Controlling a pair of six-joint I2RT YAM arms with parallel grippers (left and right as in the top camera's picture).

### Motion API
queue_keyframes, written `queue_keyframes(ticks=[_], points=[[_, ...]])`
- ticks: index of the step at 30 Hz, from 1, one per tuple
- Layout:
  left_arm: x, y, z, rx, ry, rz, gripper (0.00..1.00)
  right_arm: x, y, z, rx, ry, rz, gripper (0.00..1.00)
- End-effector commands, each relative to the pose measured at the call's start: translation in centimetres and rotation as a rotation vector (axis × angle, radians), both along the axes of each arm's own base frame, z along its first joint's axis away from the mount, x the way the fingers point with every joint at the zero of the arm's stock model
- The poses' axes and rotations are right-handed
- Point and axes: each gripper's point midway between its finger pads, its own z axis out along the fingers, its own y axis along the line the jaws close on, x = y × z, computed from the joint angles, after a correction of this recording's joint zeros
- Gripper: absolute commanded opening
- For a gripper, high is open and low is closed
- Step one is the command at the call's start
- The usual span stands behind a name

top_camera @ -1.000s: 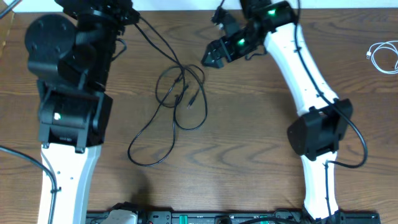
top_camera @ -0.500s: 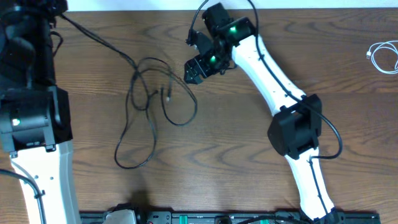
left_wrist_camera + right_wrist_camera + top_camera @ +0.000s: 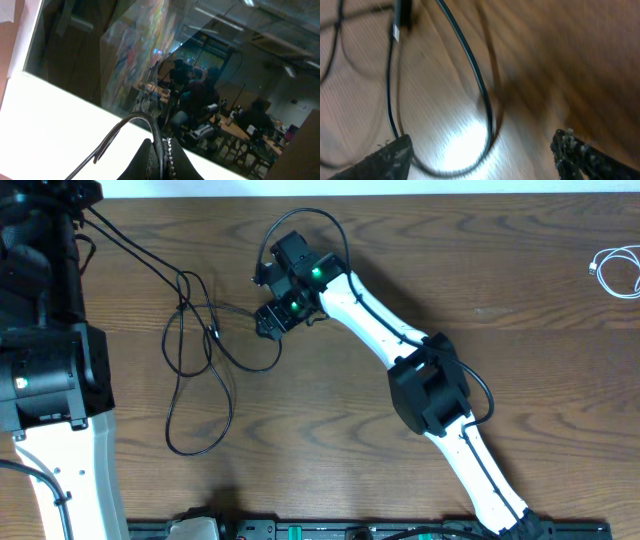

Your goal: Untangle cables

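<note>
Overhead view, items as recorded:

1. Thin, long, flexible black cable [image 3: 200, 345]. It lay at left-centre of the frame on the brown wood-grain table [image 3: 480, 300]. Crossed loops were bunched together, and one long loop trailed toward the lower left. Strands ran straight up to the upper left corner, apparently because that end was lifted off the table.

2. Left gripper [image 3: 161, 152]. It sat at bottom centre of the left wrist view, fingers pressed together on the black cable, which arched out above them. The camera faced a dark window [image 3: 210, 75], so the wrist was judged raised and tilted upward, probably to draw a strand out of the tangle.

3. Right gripper [image 3: 482, 155]. Its fingers were spread wide, one tip at the lower left and the other at the lower right of the right wrist view, with nothing held. A curved loop of the black cable lay on the table between them. Overhead it sat at the right edge of the tangle, judged placed to close on that loop and pull against the left.

4. Short thin white cable [image 3: 618, 270]. It was coiled at the upper right edge, well apart from the tangle and touched by neither gripper, so it was judged already separate
</note>
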Motion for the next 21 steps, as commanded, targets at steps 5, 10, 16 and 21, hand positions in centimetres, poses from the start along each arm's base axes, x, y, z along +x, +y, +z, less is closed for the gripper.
queue_keyframes(ticks=[5, 10, 16, 21], points=[[-1.2, -0.8, 1.3, 0.026, -0.015, -0.035, 0.07, 0.8, 1.6, -4.4, -0.113, -0.131, -0.026, 0.71], [-1.0, -1.3, 0.7, 0.029, 0.008, -0.067, 0.07, 0.9, 1.2, -7.4, -0.180, -0.128, -0.098, 0.53], [-0.8, -1.8, -0.2, 0.009, 0.043, -0.098, 0.07, 1.5, -0.7, -8.6, -0.224, -0.077, -0.186, 0.01], [-0.7, -1.8, -0.5, 0.007, 0.054, -0.099, 0.08, 6.9, -9.7, -1.5, -0.440, -0.244, -0.467, 0.01]])
